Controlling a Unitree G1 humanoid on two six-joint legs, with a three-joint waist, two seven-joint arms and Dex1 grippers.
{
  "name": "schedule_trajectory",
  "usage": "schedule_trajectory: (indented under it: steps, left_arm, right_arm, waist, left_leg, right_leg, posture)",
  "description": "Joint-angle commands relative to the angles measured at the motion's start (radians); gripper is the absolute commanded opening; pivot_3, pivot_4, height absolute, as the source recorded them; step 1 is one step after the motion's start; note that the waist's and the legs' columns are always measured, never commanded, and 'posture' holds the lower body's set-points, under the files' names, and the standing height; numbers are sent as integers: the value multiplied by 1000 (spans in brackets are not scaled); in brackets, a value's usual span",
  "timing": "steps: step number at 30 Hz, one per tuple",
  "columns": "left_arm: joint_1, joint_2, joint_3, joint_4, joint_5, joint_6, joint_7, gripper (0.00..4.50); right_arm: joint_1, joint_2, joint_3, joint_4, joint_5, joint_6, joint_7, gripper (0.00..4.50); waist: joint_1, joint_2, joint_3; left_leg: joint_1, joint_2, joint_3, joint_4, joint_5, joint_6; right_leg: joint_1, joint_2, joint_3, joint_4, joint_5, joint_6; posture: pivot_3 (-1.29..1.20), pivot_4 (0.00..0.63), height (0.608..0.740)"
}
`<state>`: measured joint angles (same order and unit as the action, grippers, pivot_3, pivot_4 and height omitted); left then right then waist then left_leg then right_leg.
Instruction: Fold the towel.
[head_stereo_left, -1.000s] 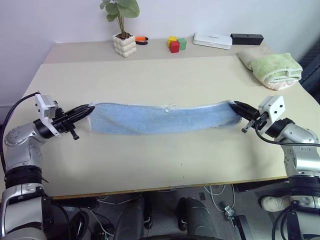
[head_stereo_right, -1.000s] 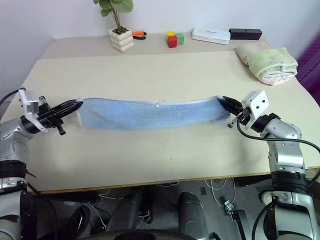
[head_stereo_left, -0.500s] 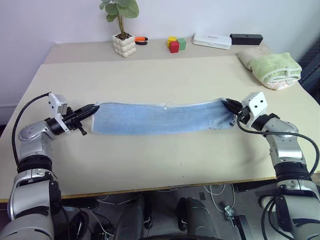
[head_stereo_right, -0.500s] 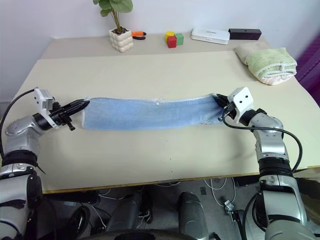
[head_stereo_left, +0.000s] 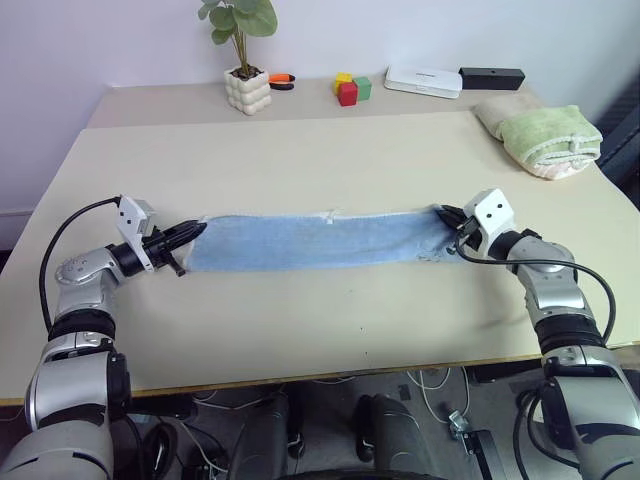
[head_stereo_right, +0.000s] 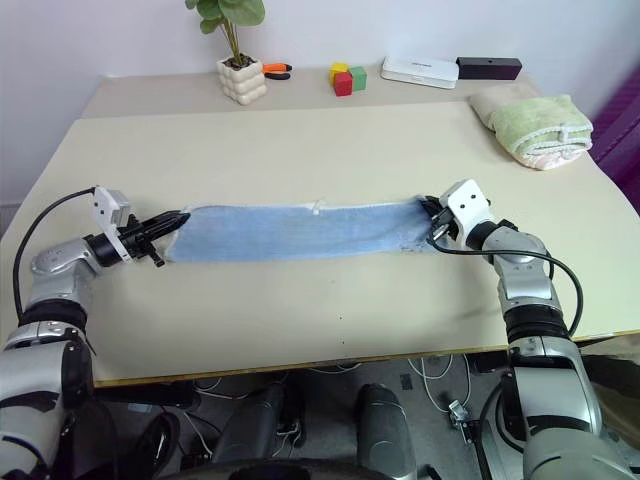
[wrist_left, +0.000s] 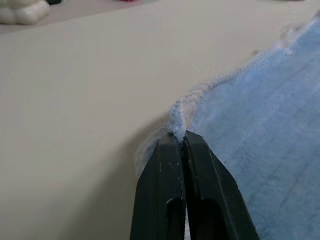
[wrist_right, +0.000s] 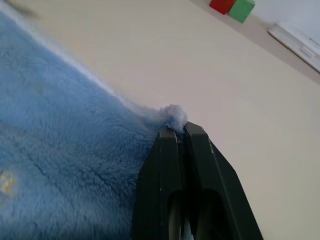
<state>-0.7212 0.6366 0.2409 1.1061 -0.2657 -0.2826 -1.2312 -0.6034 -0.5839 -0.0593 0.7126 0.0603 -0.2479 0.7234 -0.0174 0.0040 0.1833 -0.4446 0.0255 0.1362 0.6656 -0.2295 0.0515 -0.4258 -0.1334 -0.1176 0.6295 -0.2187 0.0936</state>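
Beige tabletop fills the foreground, and across its middle the light blue towel lies folded into a long narrow band. At nine o'clock the left gripper is clenched on the towel's left end; at three o'clock the right gripper is pinched tight on its right corner. Farther back, at two o'clock, sits a folded green towel. Along the far edge, near twelve o'clock, stand a potted plant, coloured blocks and a white box.
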Motion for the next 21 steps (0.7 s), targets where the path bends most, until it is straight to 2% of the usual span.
schedule_trajectory:
  steps: [1, 3, 8, 9, 12, 16, 20, 21]
  left_arm:
    - [-19, 11, 10, 9, 7, -7, 33, 590]
    - [-23, 12, 13, 12, 4, 1, 30, 1334]
    - [-21, 33, 26, 16, 17, -54, 93, 3710]
    - [-21, 39, 29, 18, 15, -43, 97, 4223]
    - [-24, 53, 42, 20, -3, -3, 89, 4223]
    - [-46, 57, 105, -25, -78, 75, 79, 2865]
    - [-62, 22, 144, -102, -129, 109, 118, 794]
    - [-60, -13, 145, -147, -142, 106, 145, 322]
  right_arm:
    - [-28, 5, -15, 2, 17, 8, 1, 880]
    - [-34, 4, -14, 9, 4, 0, -24, 1810]
    - [-37, -12, -12, 10, -22, -13, -60, 4248]
    - [-39, -17, -14, 10, -30, -23, -74, 4500]
    - [-49, -19, -36, 6, -6, -9, -82, 4500]
    - [-72, 0, -107, -92, 65, 34, -143, 3201]
    - [-65, 50, -127, -231, 116, 124, -187, 1137]
    - [-53, 92, -122, -278, 136, 156, -210, 637]
  waist:
    - [-1, 0, 0]
    - [0, 0, 0]
    - [-1, 0, 0]
    - [-2, 0, 0]
    - [-3, 0, 0]
    - [0, 0, 0]
    - [0, 0, 0]
    - [0, 0, 0]
  left_leg:
    - [0, 0, 0, 0, 0, -1]
    - [0, 0, 0, 0, 1, -1]
    - [0, 0, 0, 0, 1, -1]
    - [0, 0, 0, 0, 1, -1]
    - [0, 0, 0, 0, 1, -1]
    - [0, 0, 0, 0, 1, -1]
    - [0, 0, 0, 0, 1, -2]
    - [0, 0, 0, 0, 1, -1]
  right_leg:
    - [0, 0, 0, 0, 0, 0]
    - [0, 0, 0, 0, 0, 0]
    - [0, 0, 0, 0, 0, 0]
    - [0, 0, 0, 0, 0, 0]
    - [0, 0, 0, 0, 0, 0]
    - [0, 0, 0, 0, 0, 0]
    - [0, 0, 0, 0, 0, 0]
    - [0, 0, 0, 0, 0, 0]
  posture:
    - [0, 150, 740]
    - [0, 150, 740]
    - [0, 150, 740]
    - [0, 150, 740]
    - [0, 150, 740]
    - [0, 150, 740]
    - [0, 150, 740]
    - [0, 150, 740]
